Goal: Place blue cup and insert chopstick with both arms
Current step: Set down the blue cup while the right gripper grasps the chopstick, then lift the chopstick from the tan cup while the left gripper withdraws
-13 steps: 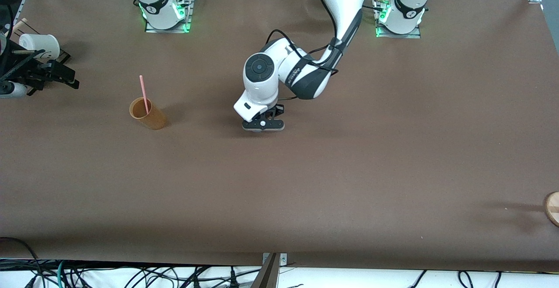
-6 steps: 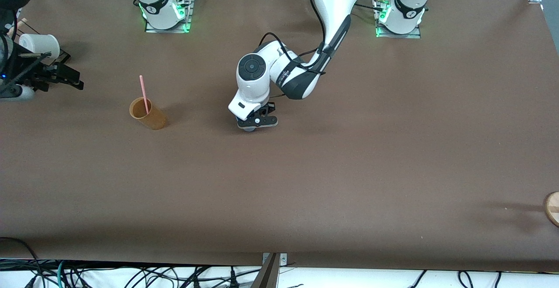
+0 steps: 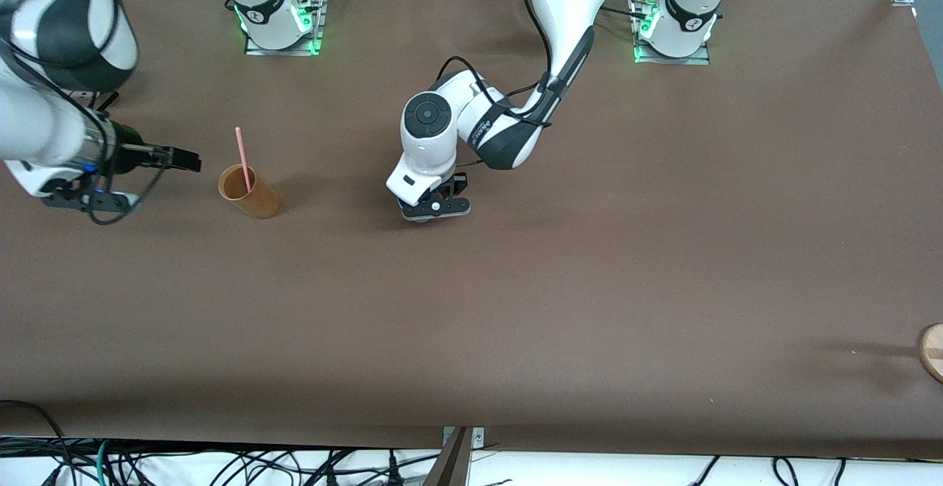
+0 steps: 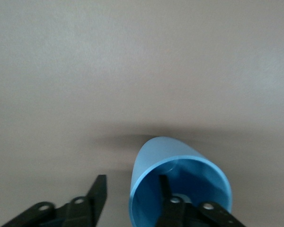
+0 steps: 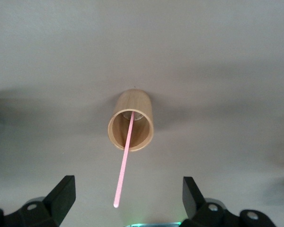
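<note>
Right arm reached in from its end of the table, right gripper (image 3: 186,160) hanging well above the orange-brown cup (image 3: 249,193), aimed at it. Its fingers (image 5: 62,193) were spread wide and held nothing. The chopstick (image 3: 242,155) stood tilted inside the orange-brown cup, upper end sticking out past the rim, not touched by either gripper.

Mid-table, well apart from that cup: left gripper (image 3: 435,209) pointed down over the blue cup (image 4: 151,161). The cup was upright and appeared to rest on the table (image 3: 589,287). The jaws straddled its wall, one finger (image 4: 164,187) inside the cup and the other finger (image 4: 98,189) outside with a visible gap to the wall, so released, not clamping.

Round wooden piece (image 3: 932,351) sat at the left arm's end, nearer the camera, cut off by the edge
</note>
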Available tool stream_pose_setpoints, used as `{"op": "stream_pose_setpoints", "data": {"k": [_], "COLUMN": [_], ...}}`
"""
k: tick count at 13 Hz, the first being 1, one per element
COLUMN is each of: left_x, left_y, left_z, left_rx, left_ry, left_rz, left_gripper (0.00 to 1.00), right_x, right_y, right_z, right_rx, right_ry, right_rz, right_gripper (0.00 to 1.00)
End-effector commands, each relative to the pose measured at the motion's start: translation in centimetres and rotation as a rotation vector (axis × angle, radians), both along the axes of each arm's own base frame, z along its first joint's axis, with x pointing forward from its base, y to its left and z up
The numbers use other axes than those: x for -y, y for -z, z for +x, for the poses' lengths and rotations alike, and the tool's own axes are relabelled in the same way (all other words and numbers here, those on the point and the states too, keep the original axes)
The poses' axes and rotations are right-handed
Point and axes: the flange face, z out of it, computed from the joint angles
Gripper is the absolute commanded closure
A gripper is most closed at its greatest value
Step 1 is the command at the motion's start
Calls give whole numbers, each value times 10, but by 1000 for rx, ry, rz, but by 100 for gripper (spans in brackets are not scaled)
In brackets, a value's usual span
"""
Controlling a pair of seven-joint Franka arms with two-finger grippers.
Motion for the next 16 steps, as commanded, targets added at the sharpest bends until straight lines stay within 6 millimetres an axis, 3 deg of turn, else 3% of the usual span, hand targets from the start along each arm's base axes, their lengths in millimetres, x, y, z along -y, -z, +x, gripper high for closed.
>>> {"op": "stream_pose_setpoints", "data": {"k": [1,4,7,8,11,15,16], "left_x": [-25,-65,-117,-138,-222,-337,-362], "left_y": [-48,-117,-177,-188,-228,-270,-279], "left_z": [26,56,84,91,110,123,124], "left_rx": [-19,33,74,63,59,32,42], "left_ry": [-28,42,-12,-31,26,171,216], "left_rz": [-43,-74,-105,-97,-95,-18,14], "left_gripper": [0,0,0,0,0,0,0], "right_x": [0,-3,-7,-6,-12,-26,-27], "right_y": [36,91,114,124,132,130,130], "right_z": [-27,-52,-65,-71,-76,-77,-77], "right_rx": [9,-67,-97,-100,-94,-105,-105], "right_ry": [34,35,34,50,51,56,55], "right_rz": [-6,-5,-9,-15,-19,-29,-29], "right_gripper": [0,0,0,1,19,53,57]}}
